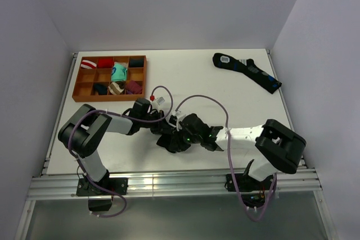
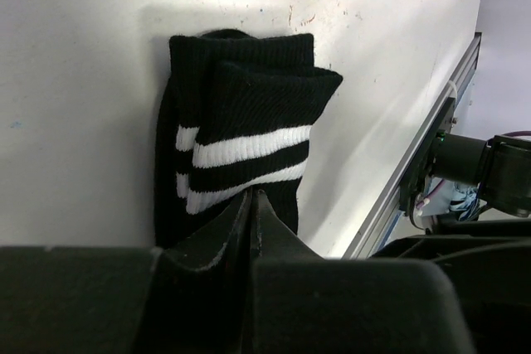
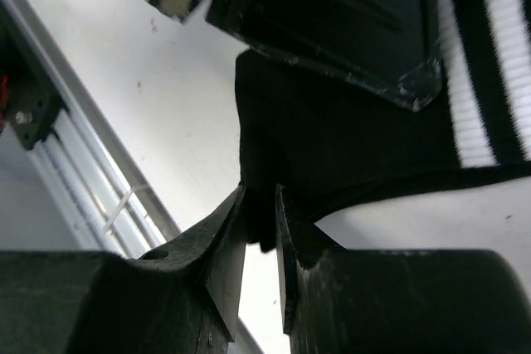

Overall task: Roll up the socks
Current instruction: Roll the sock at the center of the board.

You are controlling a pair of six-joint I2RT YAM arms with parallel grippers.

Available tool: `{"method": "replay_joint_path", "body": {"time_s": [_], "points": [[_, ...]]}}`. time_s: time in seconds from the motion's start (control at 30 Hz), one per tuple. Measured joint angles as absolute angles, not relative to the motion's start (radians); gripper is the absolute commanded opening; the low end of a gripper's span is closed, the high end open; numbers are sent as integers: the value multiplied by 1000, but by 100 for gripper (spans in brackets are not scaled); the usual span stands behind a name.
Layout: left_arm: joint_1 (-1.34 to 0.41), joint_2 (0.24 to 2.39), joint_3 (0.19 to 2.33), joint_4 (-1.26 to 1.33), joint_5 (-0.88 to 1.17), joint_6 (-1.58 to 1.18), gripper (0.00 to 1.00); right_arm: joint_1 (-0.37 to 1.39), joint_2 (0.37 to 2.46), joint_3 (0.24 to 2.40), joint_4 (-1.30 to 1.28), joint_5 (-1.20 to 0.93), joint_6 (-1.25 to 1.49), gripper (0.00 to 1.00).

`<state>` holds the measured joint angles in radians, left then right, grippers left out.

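The socks [image 2: 241, 134] are black knit with two white stripes around the cuff, folded double and lying flat near the table's front edge. My left gripper [image 2: 251, 196] is shut, its tips pinched together on the fabric just below the stripes. My right gripper [image 3: 261, 192] is closing on a fold at the sock's [image 3: 332, 138] edge, and black cloth shows between its jaws. From above, the left gripper [image 1: 166, 130] and the right gripper [image 1: 183, 139] meet over the socks [image 1: 167, 145], which they mostly hide.
An orange divided tray [image 1: 76, 77] with several rolled sock bundles stands at the back left. A longer dark sock [image 1: 247, 71] with blue marks lies at the back right. The table's metal front rail [image 2: 406, 163] runs close beside the socks.
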<state>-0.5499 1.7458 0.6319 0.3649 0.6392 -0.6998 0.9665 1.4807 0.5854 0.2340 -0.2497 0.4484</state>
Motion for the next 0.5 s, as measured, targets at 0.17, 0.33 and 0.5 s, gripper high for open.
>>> {"method": "replay_joint_path", "body": {"time_s": [0.17,0.33,0.5], "points": [[-550,1745,625,381,639,-701,9,920,1499,581,231,-324,512,25],[-550,1743,623,381,635,-701,8,870,1547,581,236,-363,592,23],[-550,1732,616,379,620,-700,8,836,1608,583,274,-424,681,19]]}}
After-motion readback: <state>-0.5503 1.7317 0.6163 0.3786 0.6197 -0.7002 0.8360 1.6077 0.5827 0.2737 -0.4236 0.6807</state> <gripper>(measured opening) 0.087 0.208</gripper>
